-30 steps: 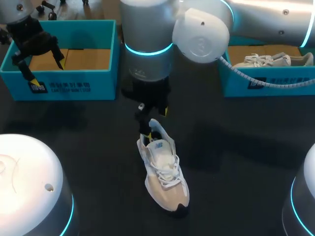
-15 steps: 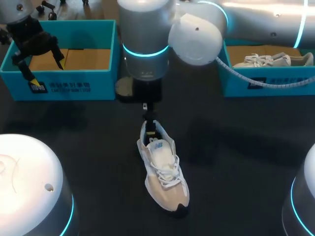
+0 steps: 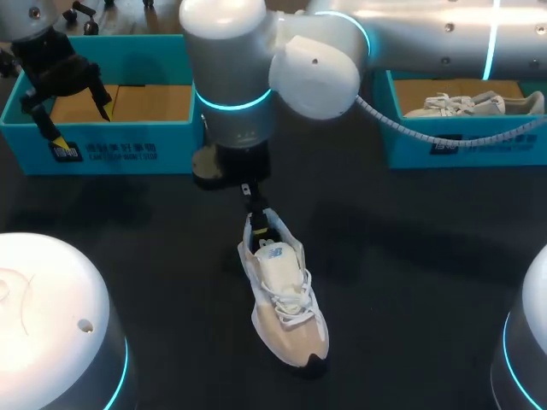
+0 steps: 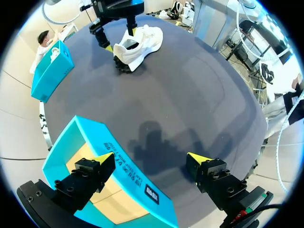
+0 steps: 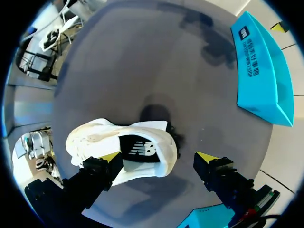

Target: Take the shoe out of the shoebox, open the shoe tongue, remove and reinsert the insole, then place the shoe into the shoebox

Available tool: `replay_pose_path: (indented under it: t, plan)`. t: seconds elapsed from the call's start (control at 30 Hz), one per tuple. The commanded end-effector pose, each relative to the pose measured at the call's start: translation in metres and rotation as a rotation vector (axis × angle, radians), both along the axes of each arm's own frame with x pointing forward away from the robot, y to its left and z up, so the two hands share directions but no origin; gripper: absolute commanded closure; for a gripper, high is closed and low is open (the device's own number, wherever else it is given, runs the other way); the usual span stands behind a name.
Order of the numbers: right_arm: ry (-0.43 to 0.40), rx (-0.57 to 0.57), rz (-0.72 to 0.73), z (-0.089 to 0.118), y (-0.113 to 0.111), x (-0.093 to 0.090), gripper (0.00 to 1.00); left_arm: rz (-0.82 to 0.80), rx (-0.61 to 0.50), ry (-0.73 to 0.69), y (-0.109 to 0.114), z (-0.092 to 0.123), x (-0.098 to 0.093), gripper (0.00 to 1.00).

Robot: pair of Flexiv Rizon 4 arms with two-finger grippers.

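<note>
Head view first: the shoe (image 3: 282, 299) is found out of its box, sat on its sole around the middle of the dark bench (image 3: 410, 256), toe toward the near edge, heel toward the far side. It's judged light and soft, with a mesh upper, a floppy tongue and loose laces (image 3: 291, 303), so it'd probably be squashed or skated along if pushed from above. The heel collar and sole edge look stiffest, so a hold is best taken there; the tongue could be pinched at its top.

The right fingers (image 5: 110, 157) are spread wide just above the heel, one tip over the shoe's side, the other past the heel. Nothing is gripped, and contact can't be told. The left fingers (image 4: 102, 160) are held wide too, empty, above the left shoebox (image 3: 179, 145) at the far left. A second shoebox (image 3: 402, 154) with another shoe (image 3: 470, 104) inside is seen far right.

The bench looks smooth and matte. Both boxes are well apart from the shoe, so turning room is judged ample.
</note>
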State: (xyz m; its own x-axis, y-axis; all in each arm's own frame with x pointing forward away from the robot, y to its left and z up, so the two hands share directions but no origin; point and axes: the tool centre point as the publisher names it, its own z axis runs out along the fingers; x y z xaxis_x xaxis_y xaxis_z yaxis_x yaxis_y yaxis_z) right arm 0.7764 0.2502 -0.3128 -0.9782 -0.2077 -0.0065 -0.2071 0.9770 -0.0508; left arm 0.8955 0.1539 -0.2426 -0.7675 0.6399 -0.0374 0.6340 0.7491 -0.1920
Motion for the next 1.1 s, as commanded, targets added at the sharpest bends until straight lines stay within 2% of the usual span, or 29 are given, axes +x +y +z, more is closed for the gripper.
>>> replay_pose_path:
  t: [0.03,0.57,0.97,1.03,1.1]
  plan:
    - [0.015,-0.013,0.010,-0.015,0.004,0.010,0.00,-0.001,0.002,0.000,0.000,0.000,0.000,0.00]
    - [-0.010,0.016,0.059,-0.061,-0.007,0.022,0.00,-0.001,0.002,0.000,0.000,0.000,0.000,0.00]
    - [0.012,0.053,0.034,-0.076,-0.010,0.027,0.00,-0.001,0.002,0.000,0.000,0.000,0.000,0.00]
    - [0.023,0.055,0.029,-0.078,-0.010,0.028,0.08,-0.001,0.002,0.000,0.000,0.000,0.000,0.00]
    - [0.027,0.058,0.027,-0.079,-0.011,0.029,0.20,-0.001,0.002,0.000,0.000,0.000,0.000,0.00]
